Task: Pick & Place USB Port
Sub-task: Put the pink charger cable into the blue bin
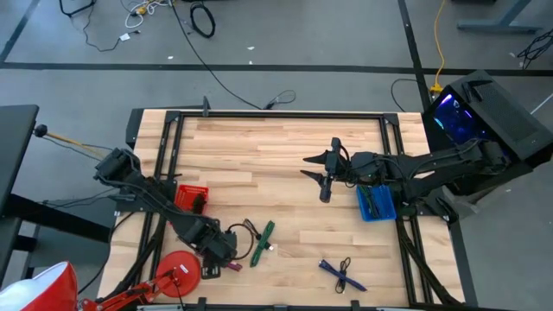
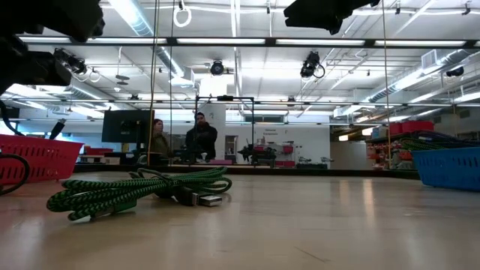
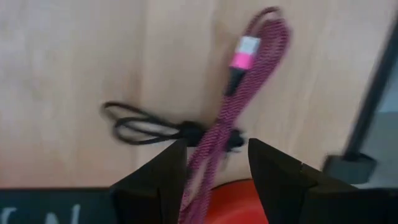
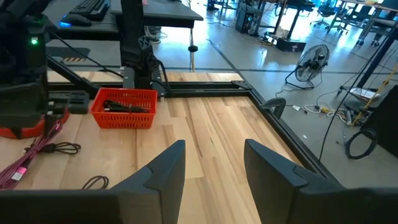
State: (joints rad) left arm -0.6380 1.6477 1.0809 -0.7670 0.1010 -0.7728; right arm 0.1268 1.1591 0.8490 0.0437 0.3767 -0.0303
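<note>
Left gripper (image 3: 212, 168) was low over the near-left part of the wooden table (image 1: 285, 164), fingers (image 3: 158, 177) partly open and holding nothing. The pink braided USB cable (image 3: 239, 99) ran up between the fingers in the left wrist view, its pink-and-silver plug (image 3: 244, 53) at the far end; whether the fingers touched it could not be told. A thin black cable (image 3: 146, 127) lay coiled just beside it, crossing under the pink one. Red round lamp base sat just beside the gripper at the table's near edge.

Right gripper (image 1: 327, 173) hovered mid-table, fingers (image 4: 165, 168) apart and empty. Blue bin (image 1: 377, 203) was near it to the right.

Red basket (image 1: 192, 197) stood at left, with dark items inside. Green braided cable (image 2: 135, 189) lay bundled on the table near the left arm; blue cable (image 1: 341, 275) lay near the front edge.
</note>
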